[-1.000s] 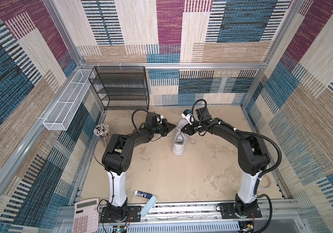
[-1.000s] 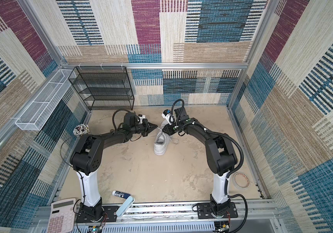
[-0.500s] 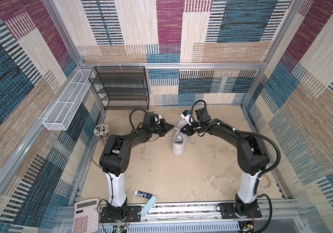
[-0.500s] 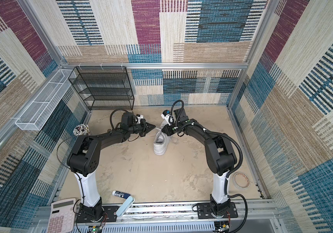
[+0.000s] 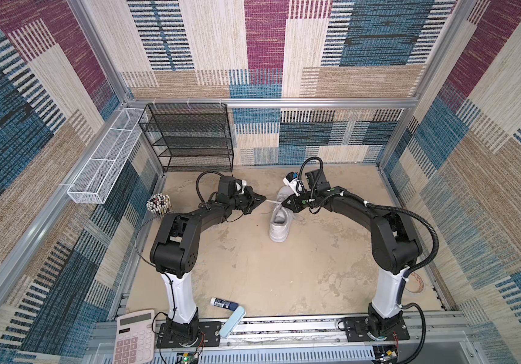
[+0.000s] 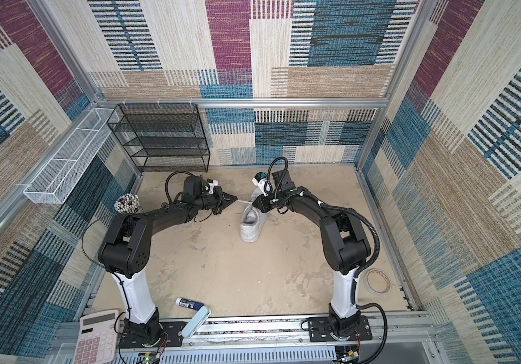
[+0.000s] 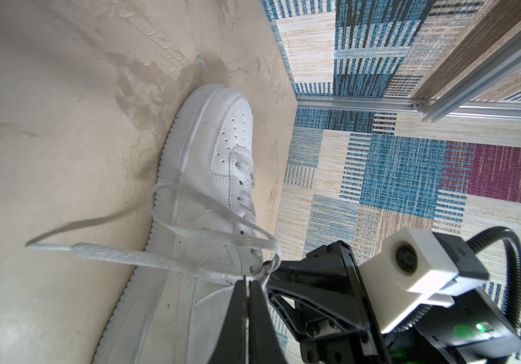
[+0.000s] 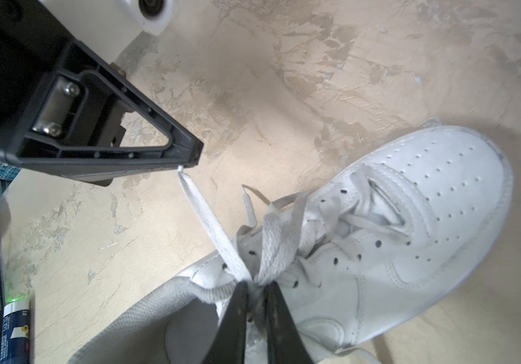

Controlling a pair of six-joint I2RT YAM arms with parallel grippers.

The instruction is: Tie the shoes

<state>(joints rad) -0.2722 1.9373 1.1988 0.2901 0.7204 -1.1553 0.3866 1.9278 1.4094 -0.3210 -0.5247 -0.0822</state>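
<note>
A white sneaker [image 5: 279,222] [image 6: 251,225] stands on the beige floor with its toe toward the back wall. To its left my left gripper [image 5: 263,199] [image 7: 248,282] is shut on the tip of one lace [image 8: 208,220]. This lace runs taut and short across to my right gripper [image 5: 283,204] [image 8: 255,288]. The right gripper is shut on the bunched laces at the top eyelets, over the shoe's grey opening. A second lace end [image 7: 111,253] hangs free off the shoe's [image 7: 215,151] side. In the right wrist view the toe [image 8: 426,195] points away.
A black wire rack [image 5: 189,138] and a white mesh basket [image 5: 104,164] line the back left. A cup of pens [image 5: 158,204] stands by the left arm. Calculator [image 5: 134,335], blue tube [image 5: 223,304] and pale case [image 5: 232,321] lie near the front rail; a tape roll [image 6: 378,281] lies right.
My left gripper has drawn back slightly to the left with the lace tip, stretching the lace. The right gripper has closed a little more and stays at the eyelets.
</note>
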